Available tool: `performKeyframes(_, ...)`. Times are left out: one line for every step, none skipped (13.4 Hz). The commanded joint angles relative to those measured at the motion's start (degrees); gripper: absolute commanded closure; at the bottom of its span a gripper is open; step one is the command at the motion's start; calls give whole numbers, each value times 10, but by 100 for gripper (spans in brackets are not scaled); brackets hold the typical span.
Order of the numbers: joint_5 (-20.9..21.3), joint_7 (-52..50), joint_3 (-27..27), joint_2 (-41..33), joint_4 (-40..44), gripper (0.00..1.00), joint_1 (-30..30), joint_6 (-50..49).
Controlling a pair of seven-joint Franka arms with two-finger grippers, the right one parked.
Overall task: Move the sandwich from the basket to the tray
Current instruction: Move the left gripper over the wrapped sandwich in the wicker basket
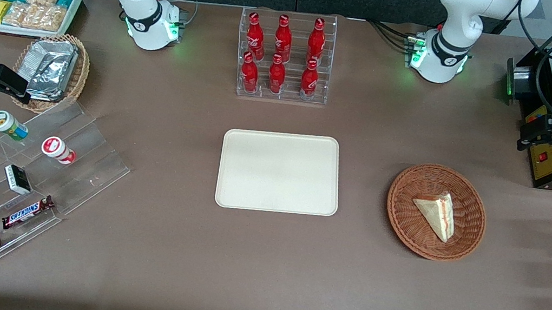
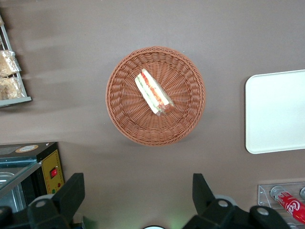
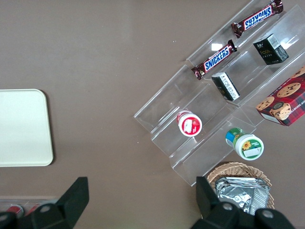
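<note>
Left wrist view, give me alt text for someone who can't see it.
A sandwich wedge lies in a round wicker basket on a brown table, seen from above. The open gripper hangs empty, clear of the basket, with a cream tray beside it.

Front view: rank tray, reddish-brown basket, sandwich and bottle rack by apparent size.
1. Tray, clearly largest.
2. Bottle rack and reddish-brown basket: footprints look alike, so unranked; the rack also sits farther from the camera.
3. Sandwich, smallest, lying in the basket.
The gripper is open above the table near the basket.
</note>
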Motion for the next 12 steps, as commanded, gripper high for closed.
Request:
performKeyframes(3, -12, -2, 11, 14, 0, -5, -9)
performKeyframes(0, -18, -5, 11, 13, 0, -6, -9)
performKeyframes(4, -26, -5, 17, 10, 0, -6, -6)
performKeyframes(6, -35, -8, 22, 2, 0, -7, -3)
performKeyframes(7, -58, -10, 25, -12, 0, -7, 1)
performKeyframes(6, -77, -10, 21, -42, 0, -7, 15)
performKeyframes(6, -92, -10, 17, -75, 0, -7, 45)
performKeyframes(6, -123, -11, 14, -102, 0, -7, 70)
performKeyframes(5, -170, -16, 13, -126, 0, -10, 99)
performKeyframes(6, -209, -19, 14, -149, 0, -13, 127)
performKeyframes(6, -238, -20, 12, -182, 0, -14, 167)
performKeyframes(6, -259, -25, 4, -222, 0, -14, 216)
